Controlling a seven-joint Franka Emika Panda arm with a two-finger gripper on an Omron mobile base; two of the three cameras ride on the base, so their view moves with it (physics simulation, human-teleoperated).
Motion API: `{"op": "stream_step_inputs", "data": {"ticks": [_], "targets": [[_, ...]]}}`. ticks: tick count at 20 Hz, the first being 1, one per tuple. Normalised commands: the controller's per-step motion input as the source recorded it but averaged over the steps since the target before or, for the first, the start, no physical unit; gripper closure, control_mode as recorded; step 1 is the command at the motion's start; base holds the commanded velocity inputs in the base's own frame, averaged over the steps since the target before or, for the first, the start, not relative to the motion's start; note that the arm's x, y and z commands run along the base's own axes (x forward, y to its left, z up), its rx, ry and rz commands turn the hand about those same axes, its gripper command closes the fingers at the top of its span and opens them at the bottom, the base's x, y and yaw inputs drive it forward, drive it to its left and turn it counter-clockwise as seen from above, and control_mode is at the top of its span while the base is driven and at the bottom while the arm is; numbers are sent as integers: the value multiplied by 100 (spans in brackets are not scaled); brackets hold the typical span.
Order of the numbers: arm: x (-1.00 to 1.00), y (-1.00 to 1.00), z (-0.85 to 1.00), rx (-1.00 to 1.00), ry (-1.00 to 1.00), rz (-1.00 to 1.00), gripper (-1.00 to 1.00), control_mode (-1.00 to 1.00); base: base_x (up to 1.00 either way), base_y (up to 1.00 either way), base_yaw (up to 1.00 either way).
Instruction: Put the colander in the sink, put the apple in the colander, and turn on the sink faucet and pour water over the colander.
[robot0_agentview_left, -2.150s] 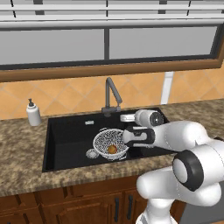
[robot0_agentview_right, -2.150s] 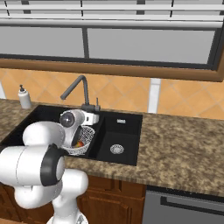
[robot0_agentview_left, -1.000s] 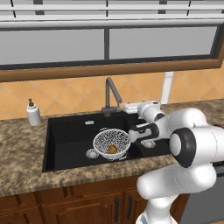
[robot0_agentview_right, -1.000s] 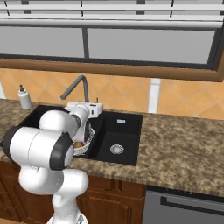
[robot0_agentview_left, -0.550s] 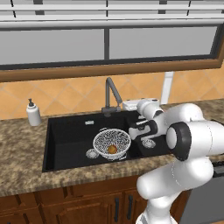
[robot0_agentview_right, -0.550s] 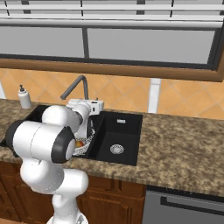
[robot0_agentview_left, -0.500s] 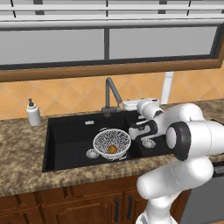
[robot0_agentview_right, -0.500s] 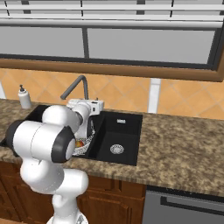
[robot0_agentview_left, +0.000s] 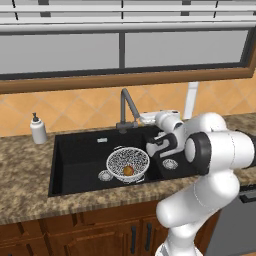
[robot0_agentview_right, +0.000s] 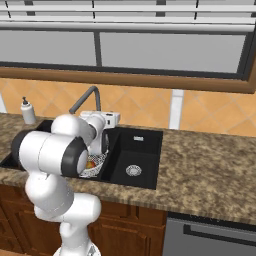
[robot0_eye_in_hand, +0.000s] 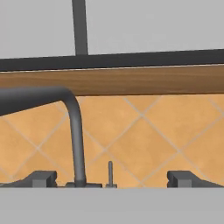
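The gripper (robot0_eye_in_hand: 111, 180) points level at the tiled wall behind the sink (robot0_agentview_left: 80, 150), its two tips set wide apart with nothing between them. Straight ahead of it, between the tips and nearer the left one, stands the faucet (robot0_eye_in_hand: 76, 131), whose upright rises and bends over to the left. Its small lever (robot0_eye_in_hand: 110, 173) stands upright just right of the faucet's foot, close to midway between the tips and beyond them; whether the tips reach it cannot be told. In the left base view the hand hangs over the divider between the two basins, just right of the faucet (robot0_agentview_left: 127, 107). Below and to the left of the hand, the colander (robot0_agentview_left: 128, 164) sits in the large basin with the apple (robot0_agentview_left: 128, 170) inside it.
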Motion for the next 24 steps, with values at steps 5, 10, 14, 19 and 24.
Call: {"op": "stream_step_inputs", "data": {"ticks": [5,10,14,19,24], "targets": [[11,0,-26,0,0,0,-100,-100,0,0,0],[17,0,-33,0,0,0,-100,-100,0,0,0],[30,0,-30,0,-1,0,-100,-100,0,0,0],[34,0,-28,0,-3,0,-100,-100,0,0,0],[35,0,-21,0,-2,0,-100,-100,0,0,0]]}}
